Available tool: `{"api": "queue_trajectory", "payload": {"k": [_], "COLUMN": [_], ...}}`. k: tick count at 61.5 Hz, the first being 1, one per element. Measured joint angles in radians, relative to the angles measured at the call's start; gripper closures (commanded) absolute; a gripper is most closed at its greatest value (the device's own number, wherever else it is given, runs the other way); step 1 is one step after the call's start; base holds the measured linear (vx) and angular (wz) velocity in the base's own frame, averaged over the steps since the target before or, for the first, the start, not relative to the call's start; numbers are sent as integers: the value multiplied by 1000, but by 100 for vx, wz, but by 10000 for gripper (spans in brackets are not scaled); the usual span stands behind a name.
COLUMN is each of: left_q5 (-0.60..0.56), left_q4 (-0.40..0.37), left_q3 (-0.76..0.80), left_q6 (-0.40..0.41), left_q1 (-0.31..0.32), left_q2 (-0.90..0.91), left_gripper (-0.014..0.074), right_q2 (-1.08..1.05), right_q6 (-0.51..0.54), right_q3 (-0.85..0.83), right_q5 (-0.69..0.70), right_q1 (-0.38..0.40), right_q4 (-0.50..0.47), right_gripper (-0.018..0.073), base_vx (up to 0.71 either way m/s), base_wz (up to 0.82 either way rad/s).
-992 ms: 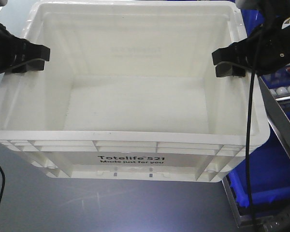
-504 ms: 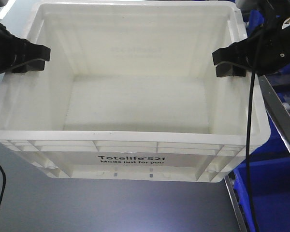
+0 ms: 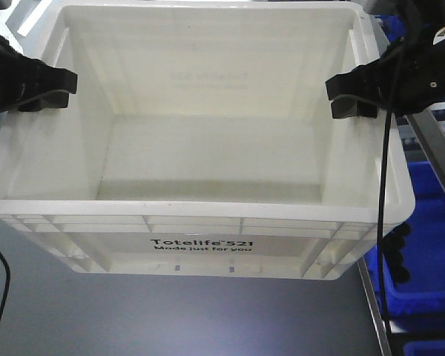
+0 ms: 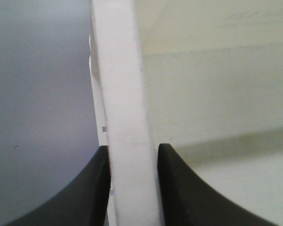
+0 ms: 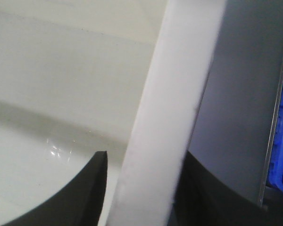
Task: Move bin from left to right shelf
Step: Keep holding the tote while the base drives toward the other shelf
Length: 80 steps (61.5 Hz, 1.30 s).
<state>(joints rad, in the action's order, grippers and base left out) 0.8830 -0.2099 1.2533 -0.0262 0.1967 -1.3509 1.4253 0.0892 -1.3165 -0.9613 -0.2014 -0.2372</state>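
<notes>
Blue bins (image 3: 430,289) shifted behind, left gripper (image 3: 52,90) and right gripper (image 3: 350,96) reaching inward, each clamped on rim of the bin (image 3: 208,230)

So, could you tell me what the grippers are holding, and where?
The large white rectangular plastic tote, clamped by its thick rim: left gripper on one side, right gripper opposite.

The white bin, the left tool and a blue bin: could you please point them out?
white bin (image 3: 200,245), front view, printed front wall.
left tool (image 4: 132,160), left wrist view, midway between its fingers.
blue bin (image 3: 434,289), front view, its side wall.
</notes>
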Motion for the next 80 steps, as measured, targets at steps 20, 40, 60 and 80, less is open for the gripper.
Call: {"api": "queue_trajectory", "payload": {"k": [20,40,60,80], "left_q5": [0,0,0,0], "left_q4": [0,1,0,0], "left_q3": [0,0,0,0], "left_q6": [0,0,0,0], "left_q1": [0,0,0,0], "left_q2": [0,0,0,0], "left_gripper": [601,601,601,601], "right_q2": [0,0,0,0], "right_q6": [0,0,0,0], "right_q3": [0,0,0,0], "right_q5": [0,0,-1,-2], "right_q1": [0,0,0,0], "right_q4": [-2,-2,-2,-2], "right_gripper": [564,564,564,564], "base_vx": [43,43,45,47], "base_wz": [22,5,-11,-7]}}
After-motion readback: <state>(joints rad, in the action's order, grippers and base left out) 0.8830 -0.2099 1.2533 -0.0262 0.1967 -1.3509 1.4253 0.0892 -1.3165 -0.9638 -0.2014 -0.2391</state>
